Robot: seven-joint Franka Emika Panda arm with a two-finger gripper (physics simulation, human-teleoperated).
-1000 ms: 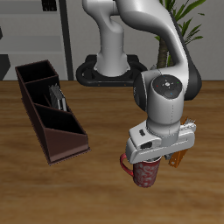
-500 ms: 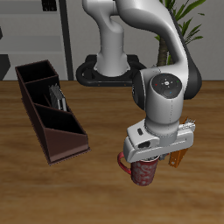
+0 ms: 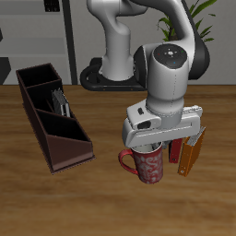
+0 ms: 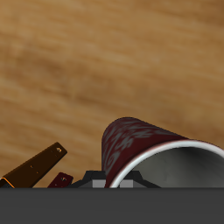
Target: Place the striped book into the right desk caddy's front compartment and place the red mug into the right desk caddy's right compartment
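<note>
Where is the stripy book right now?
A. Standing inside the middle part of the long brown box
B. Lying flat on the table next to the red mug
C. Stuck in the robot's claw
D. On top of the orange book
A: the striped book stands inside the middle compartment of the left desk caddy, well apart from the red mug under the gripper.

No readable text.
Mug (image 3: 150,166) showed only a swirl pattern; books (image 3: 189,155) and caddy (image 3: 55,129) carried no legible labels or numbers.
</note>
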